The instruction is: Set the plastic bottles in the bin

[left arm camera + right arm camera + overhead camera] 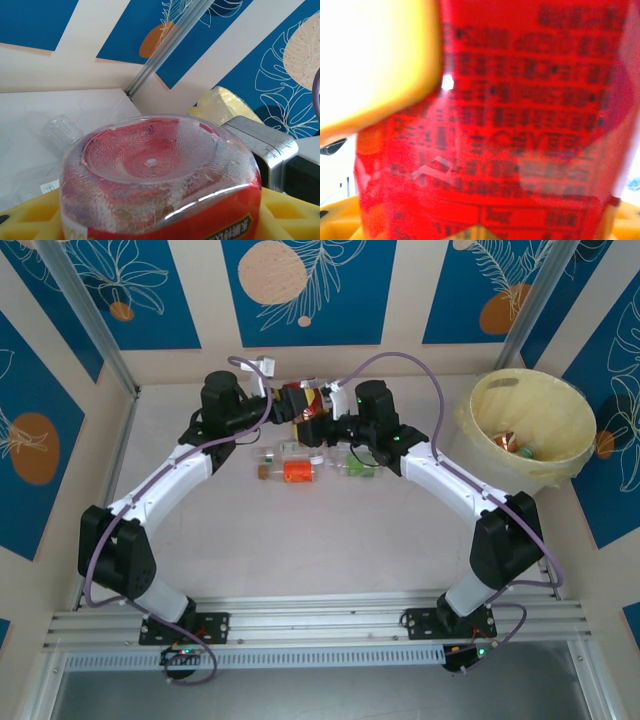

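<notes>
Your red-labelled clear plastic bottle is raised off the table. Three small plastic bottles lie on their sides nearby. Your round pale yellow plastic bin holds a copper-red bottle.

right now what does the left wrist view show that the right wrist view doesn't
Left wrist: the red-labelled bottle's clear dimpled base seen end on, a clear bottle lying on the table behind it, and the pale yellow bin further back. Right wrist: the same bottle side on, its black label print close and blurred. Both: that red-labelled bottle, with yellow fingers beside it.
</notes>
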`<move>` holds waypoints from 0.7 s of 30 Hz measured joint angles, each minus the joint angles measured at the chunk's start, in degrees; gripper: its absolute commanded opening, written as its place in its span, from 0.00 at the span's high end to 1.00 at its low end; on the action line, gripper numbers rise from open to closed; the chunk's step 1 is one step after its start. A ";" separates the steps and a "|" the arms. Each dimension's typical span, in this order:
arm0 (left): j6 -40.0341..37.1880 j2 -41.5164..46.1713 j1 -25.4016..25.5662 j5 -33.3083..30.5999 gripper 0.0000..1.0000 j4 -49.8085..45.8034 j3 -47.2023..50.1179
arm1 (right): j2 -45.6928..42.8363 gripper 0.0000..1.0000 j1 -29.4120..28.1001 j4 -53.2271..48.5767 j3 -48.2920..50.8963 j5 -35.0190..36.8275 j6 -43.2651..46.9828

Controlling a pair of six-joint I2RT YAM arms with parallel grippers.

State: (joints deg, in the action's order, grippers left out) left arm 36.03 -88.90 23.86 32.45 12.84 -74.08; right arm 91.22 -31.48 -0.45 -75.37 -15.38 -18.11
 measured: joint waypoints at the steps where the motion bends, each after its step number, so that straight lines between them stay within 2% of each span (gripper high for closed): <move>1: 0.00 -0.02 0.00 -0.04 0.27 0.00 -0.02 | 0.00 0.45 0.02 0.00 0.00 0.09 -0.11; 2: -0.15 0.00 0.00 -0.11 0.05 -0.02 -0.02 | -0.02 0.46 0.11 0.00 0.02 0.13 0.04; 3: 0.00 0.00 0.00 -0.24 0.00 -0.17 -0.02 | -0.04 0.47 0.13 0.07 0.07 -0.07 0.17; 8: 0.46 0.35 0.24 -0.39 0.00 -0.85 0.07 | -2.08 0.48 1.62 -0.96 1.42 1.86 0.76; 12: 0.17 3.13 0.28 -3.96 0.00 -1.25 2.23 | -6.93 0.48 4.35 -3.85 4.44 4.33 1.64; 16: -1.75 7.23 0.28 -10.99 0.00 -1.64 5.75 | -13.29 0.49 8.02 -7.61 7.21 7.06 2.69; 21: -5.70 9.35 0.28 -23.65 0.00 -4.50 7.45 | -22.29 0.49 14.21 -11.52 9.18 9.70 3.80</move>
State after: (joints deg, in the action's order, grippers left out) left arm 30.33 -79.55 24.14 8.80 8.34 -66.63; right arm 68.93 -17.28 -11.97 -66.19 -5.67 -14.31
